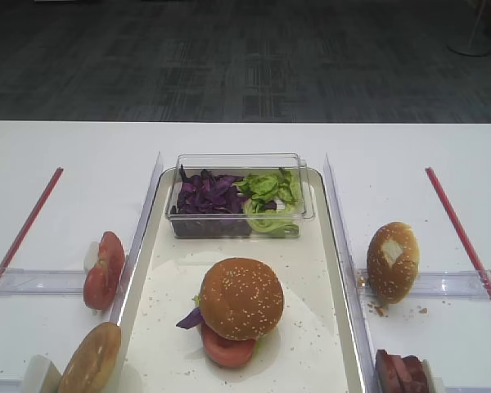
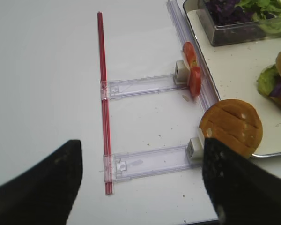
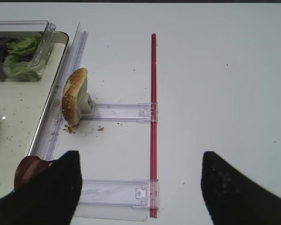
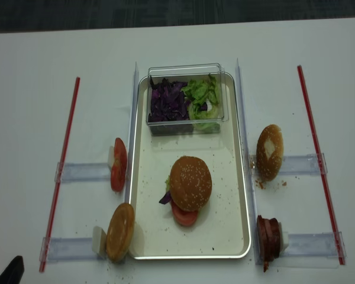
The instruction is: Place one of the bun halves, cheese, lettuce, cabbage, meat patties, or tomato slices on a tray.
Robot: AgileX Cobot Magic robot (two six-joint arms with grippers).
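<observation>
On the cream tray [image 1: 311,270] a sesame bun top [image 1: 240,296] caps a stack with a tomato slice [image 1: 227,350] and a cabbage shred [image 1: 190,319] poking out. More cabbage [image 1: 209,196] and lettuce [image 1: 270,190] fill the clear box. Tomato slices [image 1: 105,270] stand left of the tray, meat patties [image 1: 401,372] to its right. Cheese is out of view. My right gripper [image 3: 140,187] is open above the table beside the patties [image 3: 30,168]. My left gripper [image 2: 140,183] is open, with nothing between its fingers.
A sesame bun half with a white patch [image 1: 393,262] leans on a clear holder right of the tray. A smooth tan bun [image 1: 92,357] leans at the front left. Red strips [image 4: 64,160] [image 4: 316,154] run down both sides. Crumbs dot the tray.
</observation>
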